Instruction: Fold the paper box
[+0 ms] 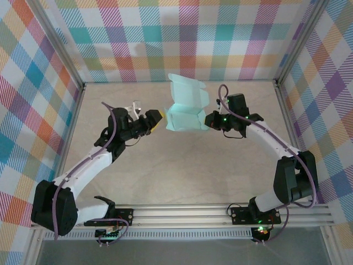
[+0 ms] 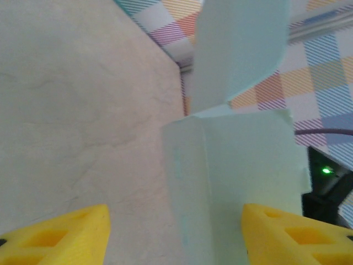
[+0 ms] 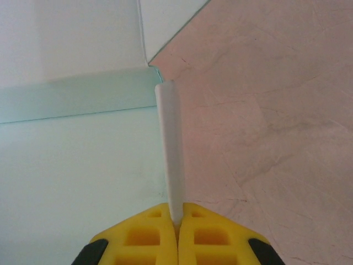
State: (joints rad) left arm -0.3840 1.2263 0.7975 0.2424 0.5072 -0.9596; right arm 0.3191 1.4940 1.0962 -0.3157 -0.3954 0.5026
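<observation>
Currently half-formed: paper box (image 1: 186, 107), pale mint-green card, over the far half of the table (image 1: 182, 176), midway between both grippers. Lower panels creased into a shallow trough; one broad flap raised toward the far wall. Contact with the table: cannot tell.

Right gripper (image 1: 211, 119): touching the box's right edge. Jaws pressed together on a thin upright card tab, seen edge-on in the right wrist view, with the yellow pads (image 3: 143, 234) meeting at its base. Right arm (image 1: 270, 138): base at the near rail, right of centre; upper link rising at the right side; forearm stretched left and away toward the box.

Left gripper (image 1: 157, 118): just beside the box's left edge. Jaws spread wide. In the left wrist view, a folded box wall between the two yellow fingers (image 2: 60, 237), close to the right-hand one and well apart from the other. Contact with that finger: cannot tell. Left arm (image 1: 83, 168): base at the near left corner, reaching diagonally away and toward centre, wrist turned right.

Purple cable (image 1: 113, 126) looped along each arm. Table surface: beige, faintly veined like stone. Aluminium rail (image 1: 182, 211) along the near edge. Walls (image 1: 165, 38): multicolour plaid on three sides.
</observation>
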